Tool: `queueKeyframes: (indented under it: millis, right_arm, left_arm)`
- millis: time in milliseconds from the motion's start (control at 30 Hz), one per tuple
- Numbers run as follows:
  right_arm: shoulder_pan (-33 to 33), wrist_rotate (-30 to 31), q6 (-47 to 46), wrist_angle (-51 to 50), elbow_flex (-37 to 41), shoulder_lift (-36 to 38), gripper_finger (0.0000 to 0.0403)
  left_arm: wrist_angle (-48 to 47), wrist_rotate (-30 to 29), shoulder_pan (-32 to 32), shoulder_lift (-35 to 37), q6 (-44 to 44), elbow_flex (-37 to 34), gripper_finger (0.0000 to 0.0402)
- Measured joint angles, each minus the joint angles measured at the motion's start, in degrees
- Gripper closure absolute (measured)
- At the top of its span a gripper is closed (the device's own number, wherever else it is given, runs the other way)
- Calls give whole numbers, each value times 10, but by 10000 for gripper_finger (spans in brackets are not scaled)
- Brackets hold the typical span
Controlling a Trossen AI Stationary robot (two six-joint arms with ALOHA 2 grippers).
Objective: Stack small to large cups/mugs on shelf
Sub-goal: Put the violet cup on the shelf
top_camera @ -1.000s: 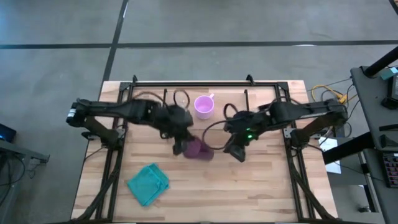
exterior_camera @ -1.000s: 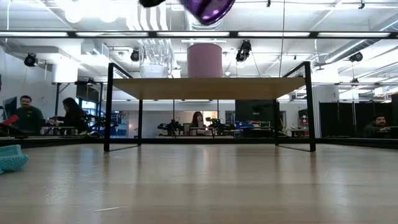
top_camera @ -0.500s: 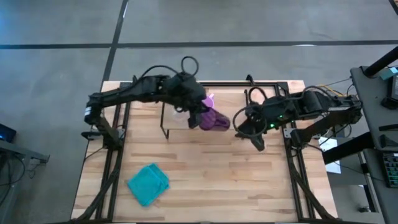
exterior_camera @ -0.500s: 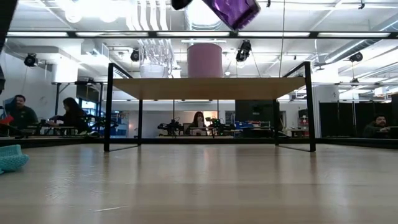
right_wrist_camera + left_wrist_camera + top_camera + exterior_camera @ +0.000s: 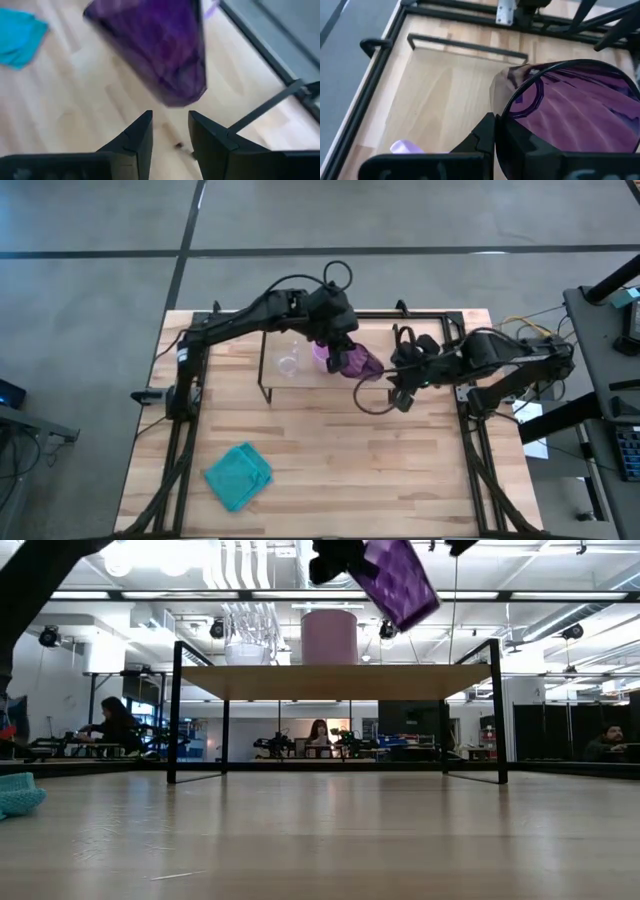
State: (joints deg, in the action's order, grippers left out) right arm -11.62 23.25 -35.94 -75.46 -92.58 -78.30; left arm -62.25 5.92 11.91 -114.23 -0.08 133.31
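Note:
In the high view my left gripper (image 5: 340, 348) is shut on the dark purple cup (image 5: 354, 363), above the shelf (image 5: 282, 380) and its right half. The low view shows the cup (image 5: 396, 580) tilted high over the shelf board (image 5: 335, 681). The pink mug (image 5: 329, 637) and the clear glass (image 5: 250, 636) stand on their bases on that board. My right gripper (image 5: 400, 392) hovers open just right of the cup. In its wrist view the gripper (image 5: 170, 122) points at the cup's narrow bottom (image 5: 175, 85). My left gripper holds the purple cup at its rim (image 5: 506, 112), one finger (image 5: 482, 136) outside the wall and the other inside, seen through the purple. The cup is lifted clear over the shelf. It is tilted, with its bottom (image 5: 425, 602) lower and toward the table's right.
A teal cloth (image 5: 238, 475) lies near the table's near left corner. The shelf's black wire legs (image 5: 174, 710) stand toward the far side. People sit at desks in the room beyond. Bare wood shows in front of the shelf.
My left gripper has carried the purple cup from mid-table toward the far edge and the right, to above the shelf beside the pink mug. The cup has tipped further over on the way. My right gripper has drawn back toward the right and far side, staying open.

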Motion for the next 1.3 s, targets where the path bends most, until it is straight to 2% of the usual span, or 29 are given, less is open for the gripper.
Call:
queueKeyframes:
  millis: [200,600,1300]
  right_arm:
    - [0,68,-6,-10,0,-32,285]
    - [7,81,-88,-54,0,-69,285]
    - [11,99,-121,-45,1,-71,285]
  left_arm:
    - [6,0,10,-14,5,-5,402]
    - [37,11,27,-25,6,-8,402]
    - [48,12,39,-28,6,-36,402]
